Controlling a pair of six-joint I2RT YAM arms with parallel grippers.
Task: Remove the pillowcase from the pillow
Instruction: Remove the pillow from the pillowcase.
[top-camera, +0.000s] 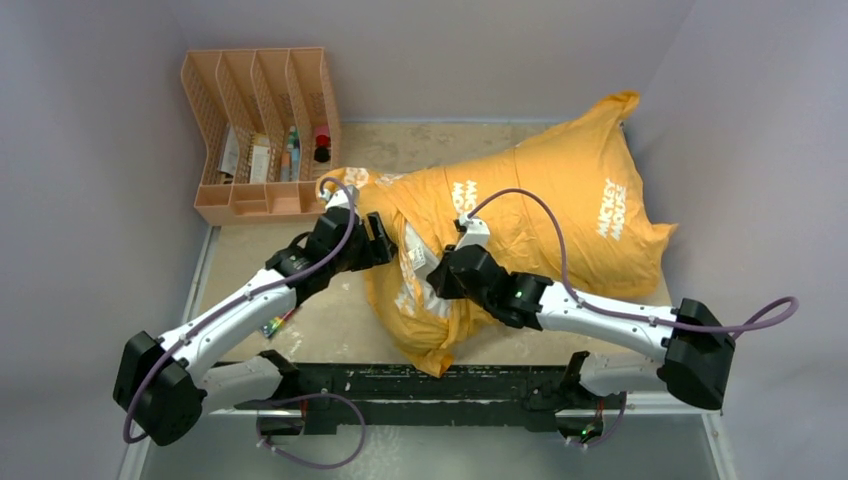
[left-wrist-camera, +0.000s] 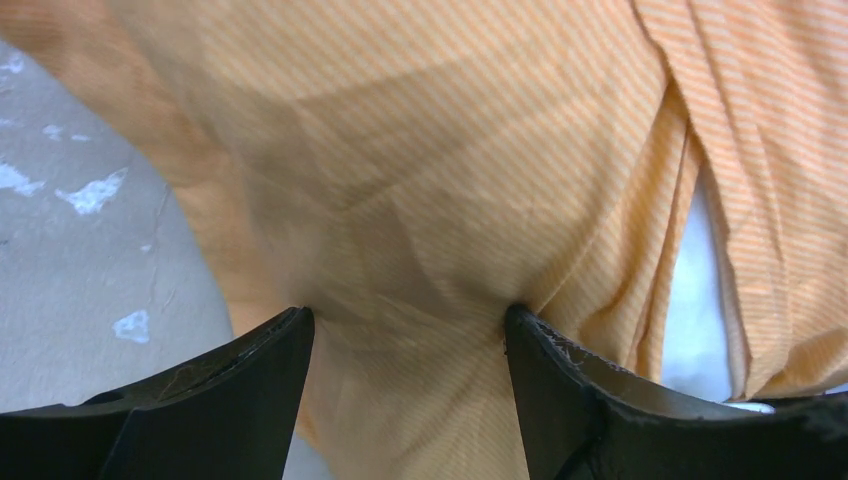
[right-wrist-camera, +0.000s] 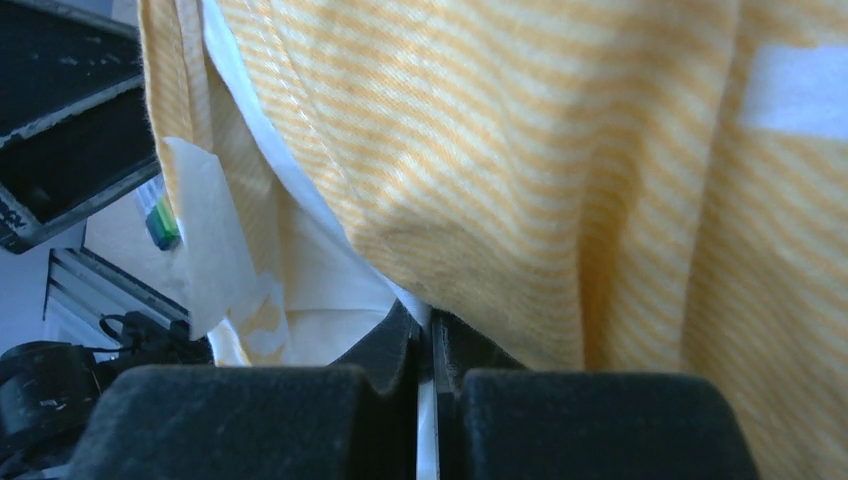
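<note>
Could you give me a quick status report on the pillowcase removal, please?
Left gripper open, straddling bunched pillowcase. Right gripper shut on pillow edge. Pillow mostly covered; nothing obstructing.

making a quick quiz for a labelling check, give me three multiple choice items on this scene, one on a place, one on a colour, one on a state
1. Where does the pink organiser stand? A) far left corner of the table B) near right corner C) between the arm bases
2. What colour is the pillowcase lettering? A) black B) white C) green
3. How is the left gripper? A) open B) shut on cloth C) out of view
Key: 1 A, it sits left by the back wall; 2 B, white words on orange-yellow cloth; 3 A, fingers apart, cloth between them.
</note>
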